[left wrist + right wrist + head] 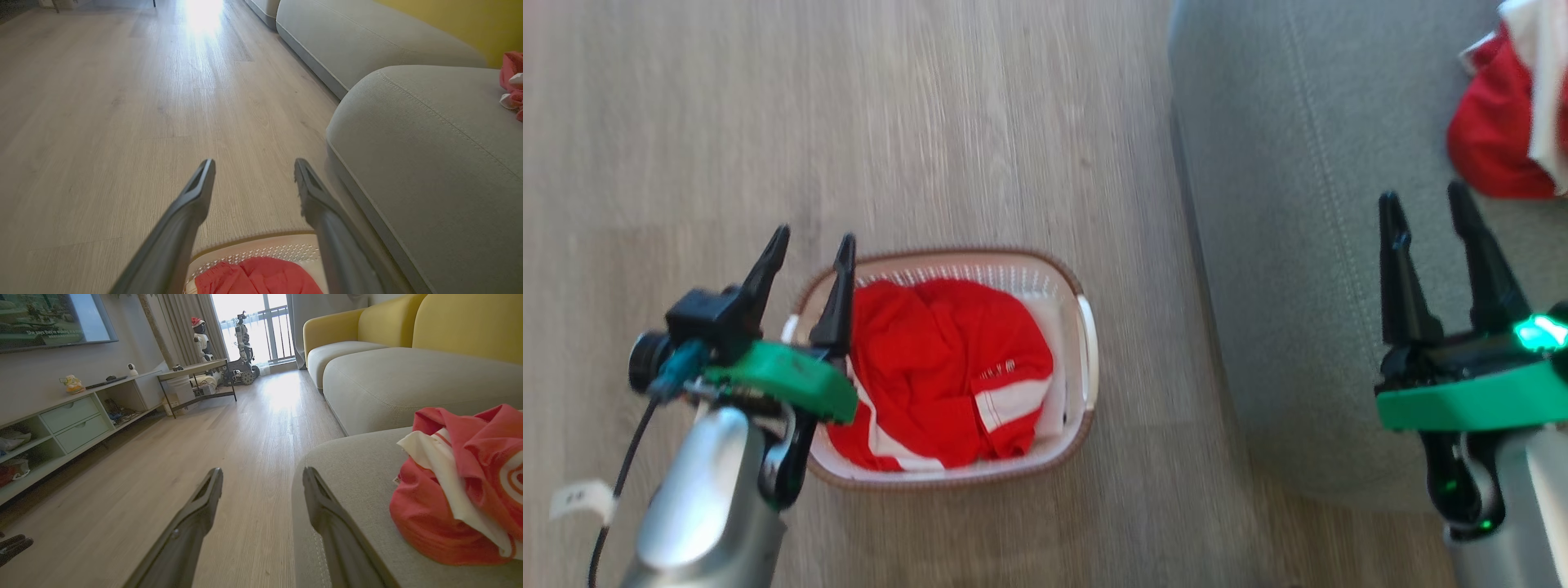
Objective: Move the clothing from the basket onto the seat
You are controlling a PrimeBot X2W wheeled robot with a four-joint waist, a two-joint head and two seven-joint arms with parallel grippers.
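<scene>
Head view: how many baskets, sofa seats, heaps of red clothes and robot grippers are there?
Basket: 1
Seat: 1
Red clothing heaps: 2 (basket heap, seat heap)
Grippers: 2 (left gripper, right gripper)
Total: 6

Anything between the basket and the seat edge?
Just a bare strip of wooden floor between the basket and the seat, shown in the head view.

— What sort of place is this?
— A home's living room: television [45, 318] on the wall, low cabinet [77, 416] with drawers beneath, sofa [461, 326], curtains [184, 322] by the balcony door, wood floor [204, 449].
</scene>
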